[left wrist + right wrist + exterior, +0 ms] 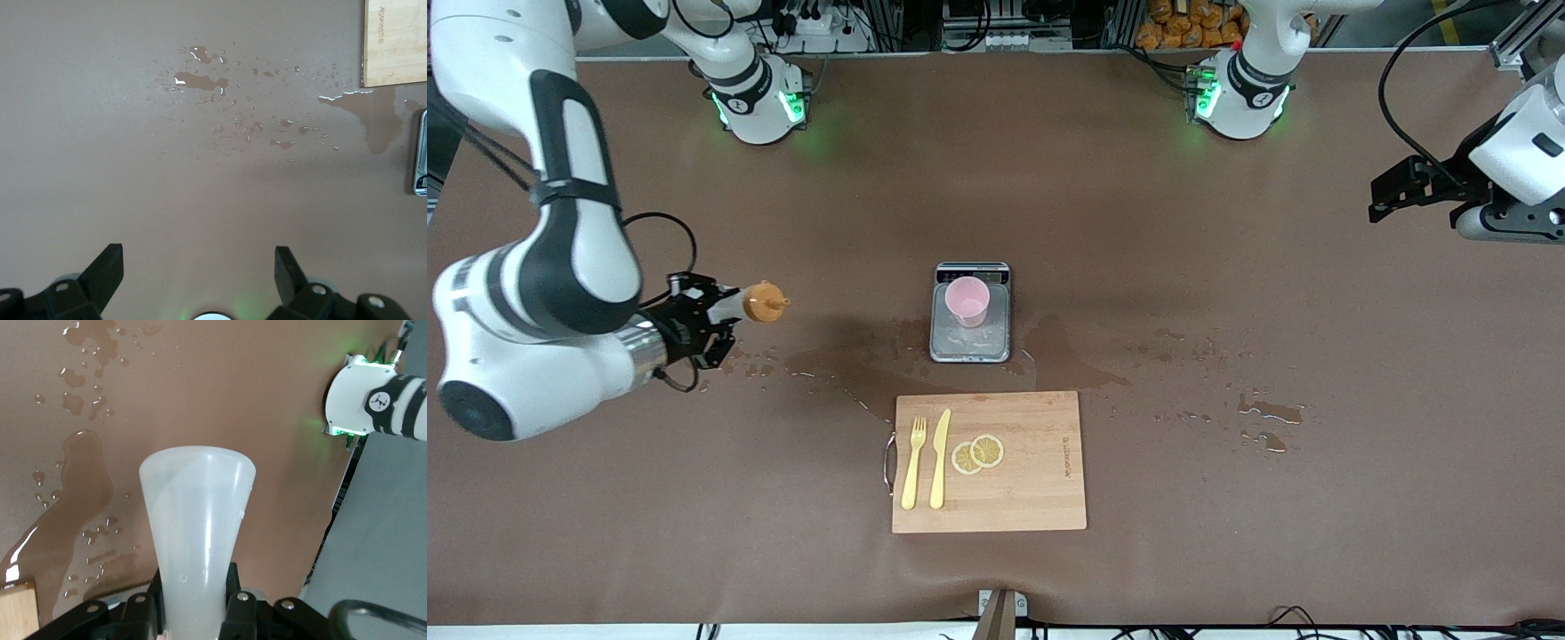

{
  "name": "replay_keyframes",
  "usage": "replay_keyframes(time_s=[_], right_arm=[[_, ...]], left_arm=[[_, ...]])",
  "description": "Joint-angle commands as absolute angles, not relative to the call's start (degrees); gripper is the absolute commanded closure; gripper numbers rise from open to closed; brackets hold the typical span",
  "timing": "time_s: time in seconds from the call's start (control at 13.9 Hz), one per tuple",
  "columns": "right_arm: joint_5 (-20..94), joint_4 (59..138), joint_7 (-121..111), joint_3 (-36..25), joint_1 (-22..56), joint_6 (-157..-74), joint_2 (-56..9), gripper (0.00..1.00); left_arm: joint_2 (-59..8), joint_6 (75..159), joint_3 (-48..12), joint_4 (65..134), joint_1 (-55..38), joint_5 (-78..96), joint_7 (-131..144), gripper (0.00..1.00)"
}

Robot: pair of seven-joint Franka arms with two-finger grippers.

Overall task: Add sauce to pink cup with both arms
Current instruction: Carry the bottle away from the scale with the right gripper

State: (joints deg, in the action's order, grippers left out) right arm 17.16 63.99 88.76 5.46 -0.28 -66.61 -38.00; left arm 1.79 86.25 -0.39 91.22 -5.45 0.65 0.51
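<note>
The pink cup (967, 301) stands upright on the steel scale (970, 342) at the table's middle. My right gripper (704, 322) is shut on the sauce bottle (734, 305) and holds it level above the table toward the right arm's end, with its orange cap (766, 302) pointing at the cup. In the right wrist view the whitish bottle (200, 513) sits between the fingers (235, 587) of that gripper (193, 590). My left gripper (1383, 201) is open and empty, up over the left arm's end of the table, with its jaws wide apart in the left wrist view (198, 253).
A wooden cutting board (1032, 498) lies nearer the front camera than the scale. It bears a yellow fork (912, 462), a yellow knife (940, 458) and two lemon slices (976, 453). Water puddles (1267, 412) and wet patches (854, 364) spread over the brown table.
</note>
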Motion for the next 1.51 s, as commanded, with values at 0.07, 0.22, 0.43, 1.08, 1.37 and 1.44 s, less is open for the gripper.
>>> replay_keyframes(time_s=[0.07, 0.22, 0.43, 1.08, 1.37, 1.44], right_arm=[[23.89, 66.44, 75.36, 6.42, -8.32, -65.83, -37.79, 1.0], [28.72, 68.46, 68.15, 6.33, -12.98, -65.83, -39.02, 1.0], [30.94, 69.43, 61.19, 6.33, -17.65, -65.83, -41.83, 1.0], [31.91, 72.25, 37.63, 6.07, -28.29, -66.44, -52.55, 1.0], [31.64, 72.51, 33.58, 5.98, -30.41, -66.62, -55.45, 1.0], [31.64, 72.51, 32.36, 5.98, -31.02, -66.71, -56.42, 1.0]], left_arm=[[2.9, 85.69, -0.7, 90.88, -6.06, -0.18, 1.93, 0.0], [2.55, 85.69, -0.7, 90.62, -6.15, -0.52, 1.5, 0.0], [2.72, 85.78, -0.7, 90.62, -6.07, -0.18, 1.49, 0.0], [2.72, 86.13, -0.7, 90.62, -5.98, -0.35, 1.49, 0.0], [2.64, 87.01, -0.7, 90.7, -5.98, -0.62, 1.49, 0.0], [2.46, 87.01, -0.62, 90.7, -5.89, -0.62, 1.49, 0.0]])
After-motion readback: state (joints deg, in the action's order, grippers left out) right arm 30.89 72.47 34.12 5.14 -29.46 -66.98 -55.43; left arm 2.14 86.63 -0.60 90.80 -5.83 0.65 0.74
